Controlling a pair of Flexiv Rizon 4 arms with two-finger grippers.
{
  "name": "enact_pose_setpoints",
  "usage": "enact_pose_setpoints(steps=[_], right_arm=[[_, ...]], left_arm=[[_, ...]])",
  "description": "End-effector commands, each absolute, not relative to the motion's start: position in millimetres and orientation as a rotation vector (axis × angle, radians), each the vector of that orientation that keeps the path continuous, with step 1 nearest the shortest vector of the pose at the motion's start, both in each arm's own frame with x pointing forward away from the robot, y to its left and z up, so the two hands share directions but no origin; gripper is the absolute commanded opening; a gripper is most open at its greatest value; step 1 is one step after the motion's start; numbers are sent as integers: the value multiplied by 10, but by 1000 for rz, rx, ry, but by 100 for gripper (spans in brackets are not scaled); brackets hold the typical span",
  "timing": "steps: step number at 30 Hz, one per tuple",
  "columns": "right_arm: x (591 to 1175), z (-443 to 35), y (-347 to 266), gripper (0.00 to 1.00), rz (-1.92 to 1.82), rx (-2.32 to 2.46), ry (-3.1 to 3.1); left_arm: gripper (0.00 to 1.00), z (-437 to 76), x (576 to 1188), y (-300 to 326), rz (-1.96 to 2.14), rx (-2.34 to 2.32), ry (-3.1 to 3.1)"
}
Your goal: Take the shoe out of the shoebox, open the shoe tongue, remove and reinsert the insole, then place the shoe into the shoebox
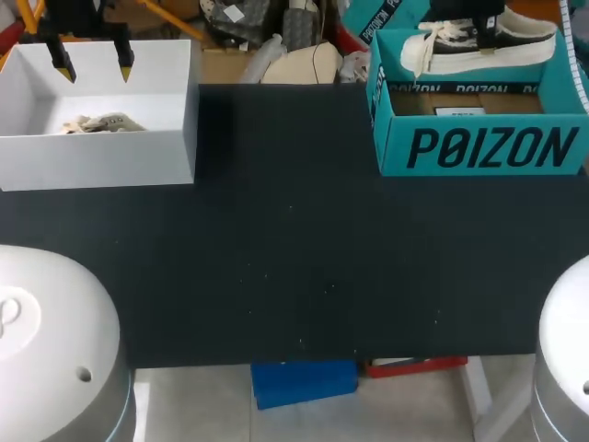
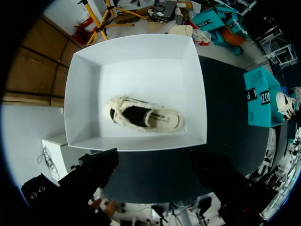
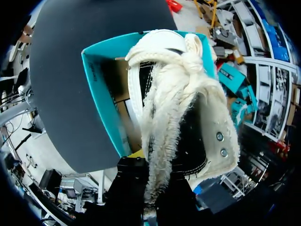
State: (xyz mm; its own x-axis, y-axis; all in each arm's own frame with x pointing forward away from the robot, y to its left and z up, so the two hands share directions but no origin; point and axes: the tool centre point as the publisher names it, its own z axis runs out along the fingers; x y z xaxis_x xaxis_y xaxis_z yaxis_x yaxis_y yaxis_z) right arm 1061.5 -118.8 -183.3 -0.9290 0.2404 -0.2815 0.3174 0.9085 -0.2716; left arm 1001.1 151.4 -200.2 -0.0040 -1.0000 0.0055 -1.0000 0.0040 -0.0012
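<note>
Above the teal shoebox (image 1: 488, 147) at the table's far right corner, the right gripper (image 3: 153, 181) is clamped on the shoe (image 1: 483, 41), lifting it clear of the walls, while the left gripper (image 1: 92, 60) hangs fingers apart over the white box (image 1: 101, 170), likely free to assist.

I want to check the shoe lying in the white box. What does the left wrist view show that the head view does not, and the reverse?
Only the left wrist view: the whole cream shoe lying on the white box floor, its insole showing. Only the head view: the left gripper, yellow tips apart, above that box, and the other shoe side-on over the teal shoebox. Both: the white box, the teal shoebox and the dark table; the head view catches only a sliver of the cream shoe.
</note>
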Motion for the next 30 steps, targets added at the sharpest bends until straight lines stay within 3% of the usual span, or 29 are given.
enact_pose_setpoints(steps=[1, 17, 30], right_arm=[[9988, -922, -528, 0, -478, 318, 2550], [8889, -1176, 859, 0, -333, 247, 2529], [8358, -1968, 1592, 0, -292, 56, 2635]], left_arm=[[100, -2000, 10008, 1508, 3, 2218, -2222], [100, -2000, 10008, 1508, 3, 2218, -2222], [100, -2000, 10008, 1508, 3, 2218, -2222]])
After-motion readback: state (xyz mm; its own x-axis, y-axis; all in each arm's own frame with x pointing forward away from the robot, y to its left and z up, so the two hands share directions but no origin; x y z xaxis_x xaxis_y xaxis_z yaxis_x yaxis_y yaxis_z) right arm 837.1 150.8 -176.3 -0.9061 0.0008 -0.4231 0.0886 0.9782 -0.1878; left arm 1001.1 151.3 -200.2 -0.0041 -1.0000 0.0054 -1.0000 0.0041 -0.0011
